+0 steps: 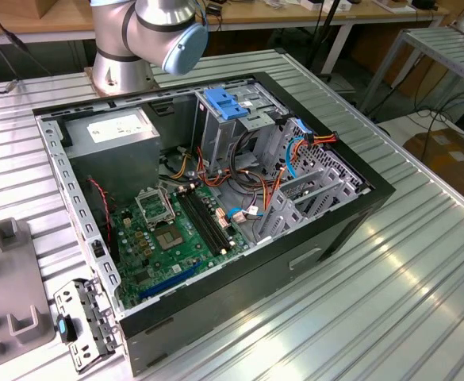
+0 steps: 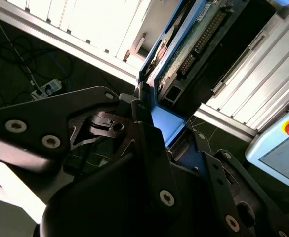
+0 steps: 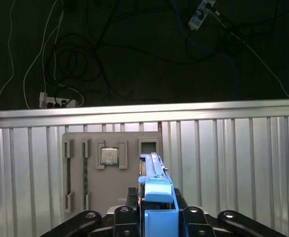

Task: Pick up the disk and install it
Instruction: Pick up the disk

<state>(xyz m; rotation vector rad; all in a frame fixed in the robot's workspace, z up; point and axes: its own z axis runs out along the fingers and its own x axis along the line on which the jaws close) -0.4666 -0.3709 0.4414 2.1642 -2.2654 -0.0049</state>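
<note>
In both wrist views my gripper (image 3: pixel 156 217) is shut on the disk (image 3: pixel 155 183). The disk stands on edge between the black fingers (image 2: pixel 134 123), with its blue plastic rail facing the first wrist camera. In the second wrist view the disk (image 2: pixel 184 54) shows its green circuit-board side and a blue rail. The first wrist view shows the disk held above a grey fixture tray (image 3: pixel 112 197) on the ribbed metal table. The open computer case (image 1: pixel 350 210) lies on its side in the exterior view. Its grey drive cage (image 1: pixel 239 135) carries a blue latch (image 1: pixel 225 105).
A grey power supply box (image 1: pixel 113 139) fills the case's far corner, and the motherboard (image 1: pixel 176 230) lies on its floor with loose cables. A processor chip (image 3: pixel 109 156) sits in the fixture tray. A metal bracket (image 1: pixel 85 321) lies near the case. Beyond the table edge, cables cross the dark floor.
</note>
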